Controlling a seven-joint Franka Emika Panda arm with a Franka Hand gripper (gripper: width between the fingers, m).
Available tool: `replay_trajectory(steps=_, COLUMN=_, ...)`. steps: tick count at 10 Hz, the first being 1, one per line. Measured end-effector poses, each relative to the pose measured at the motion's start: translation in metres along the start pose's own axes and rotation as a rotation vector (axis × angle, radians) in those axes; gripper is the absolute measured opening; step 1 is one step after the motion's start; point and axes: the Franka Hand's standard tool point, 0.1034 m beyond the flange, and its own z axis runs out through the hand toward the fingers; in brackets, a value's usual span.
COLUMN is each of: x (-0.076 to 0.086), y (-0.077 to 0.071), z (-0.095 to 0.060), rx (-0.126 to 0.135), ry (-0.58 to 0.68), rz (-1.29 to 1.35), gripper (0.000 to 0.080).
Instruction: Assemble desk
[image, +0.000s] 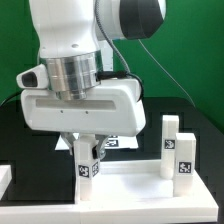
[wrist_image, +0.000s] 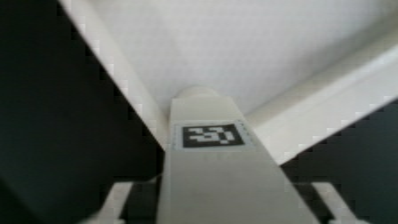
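Observation:
The desk's white top panel (image: 130, 180) lies flat at the front, with two white leg posts (image: 172, 142) (image: 186, 160) standing upright on its right end in the exterior view. A third tagged leg post (image: 87, 165) stands on the panel's left part. My gripper (image: 88, 152) reaches down around this post. In the wrist view the post (wrist_image: 222, 170) fills the middle, pointing at the panel (wrist_image: 267, 50). Both fingers (wrist_image: 121, 200) flank the post, and the jaws are closed on it.
The black table (image: 20, 130) surrounds the panel. A small tagged white piece (image: 112, 144) lies behind the gripper. Green wall at the back. The arm's large white body hides the middle of the scene in the exterior view.

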Motion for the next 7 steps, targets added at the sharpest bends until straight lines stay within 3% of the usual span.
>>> replay_trajectory(steps=2, x=0.0008, y=-0.0016, z=0.0004, rx=0.011, ry=0.013, rz=0.368, gripper=0.0291)
replay_trajectory(steps=4, x=0.0015, y=0.0005, z=0.0008, rx=0.058, ry=-0.006, rz=0.704, gripper=0.0291)
replay_trajectory(steps=5, x=0.0006, y=-0.0008, z=0.0009, rx=0.058, ry=-0.008, rz=0.763, gripper=0.0291)
replay_trajectory(steps=6, x=-0.0007, y=-0.0004, z=0.0013, rx=0.04, ry=-0.016, rz=0.784, gripper=0.0291)
replay_trajectory(steps=7, x=0.0022, y=0.0001, z=0.0002, rx=0.0, ry=-0.024, rz=0.72, gripper=0.0291)
